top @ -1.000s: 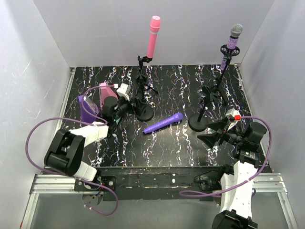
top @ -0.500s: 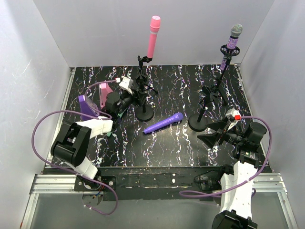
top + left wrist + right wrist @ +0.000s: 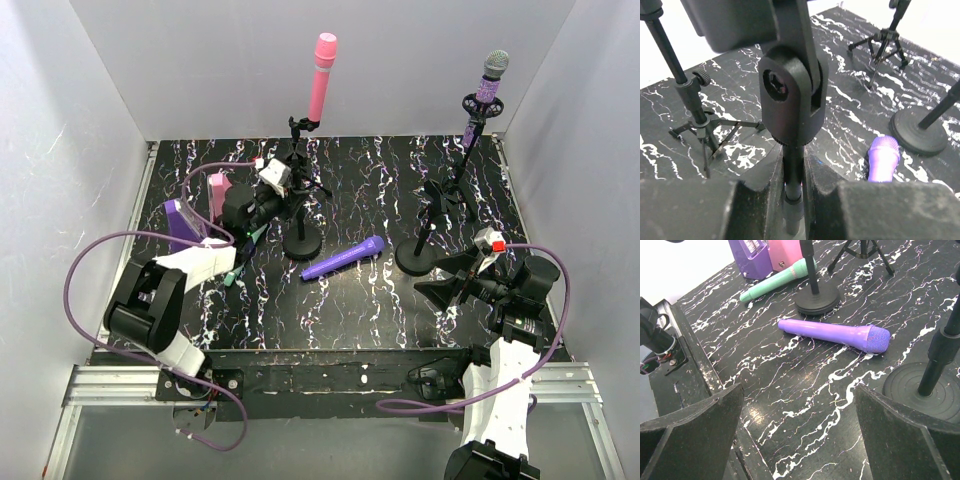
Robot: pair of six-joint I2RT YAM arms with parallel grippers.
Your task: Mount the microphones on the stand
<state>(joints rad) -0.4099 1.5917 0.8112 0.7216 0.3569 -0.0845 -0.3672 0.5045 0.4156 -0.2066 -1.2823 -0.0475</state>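
The right gripper [image 3: 797, 395] gaped wide and empty, the plain purple microphone [image 3: 835, 334] lying to its left, head toward the far right corner, while the left gripper [image 3: 792, 192] pinched the stand pole [image 3: 792, 170].

Two microphones mounted, two down.
We are seeing the pink microphone [image 3: 323, 75] and glittery purple microphone [image 3: 489, 85] standing clipped upright, the plain purple microphone [image 3: 832, 333] and mint green microphone [image 3: 777, 280] lying flat.

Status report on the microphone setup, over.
Left gripper shut on round-base stand pole. Right gripper open, empty. Purple microphone and mint microphone lie loose on table; pink microphone, glittery microphone mounted. Purple one unobstructed.
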